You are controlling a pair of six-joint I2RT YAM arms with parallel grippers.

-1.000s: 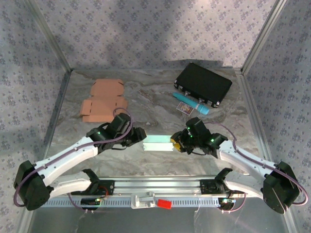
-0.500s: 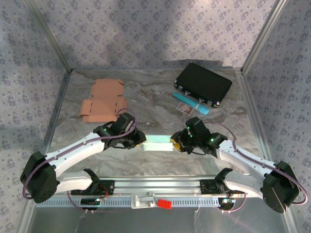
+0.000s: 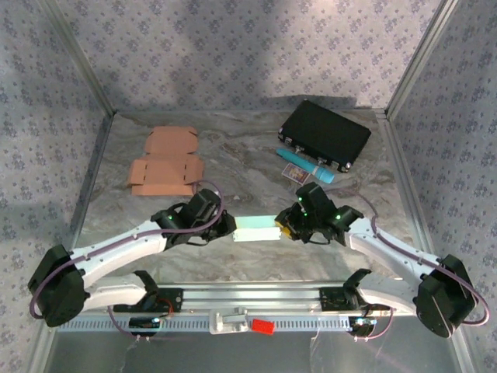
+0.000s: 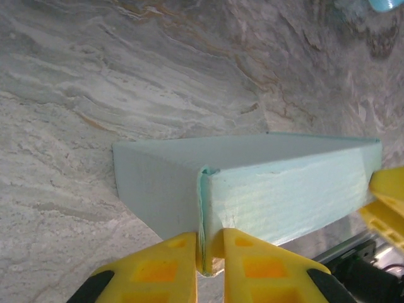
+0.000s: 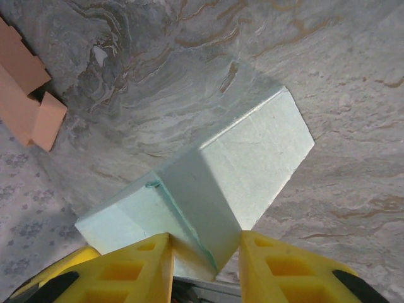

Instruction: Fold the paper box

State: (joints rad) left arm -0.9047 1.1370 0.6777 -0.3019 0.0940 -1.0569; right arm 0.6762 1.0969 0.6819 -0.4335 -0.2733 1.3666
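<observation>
top external: mint paper box [image 3: 256, 231] is held up at 6 o'clock over the tabletop [image 3: 248, 186]. left gripper [image 4: 208, 246] pinches an end seam, right gripper [image 5: 205, 246] clamps the other end. squaring-up stage i'd say; next needs a flap tucked shut.

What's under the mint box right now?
The mint paper box is held up over the marbled table, nothing poking out from beneath. Its underside itself is hidden.

We see a marbled grey table [image 3: 248, 151] enclosed by pale patterned walls [image 3: 233, 47], with metal posts [image 3: 78, 56] at the corners.
</observation>
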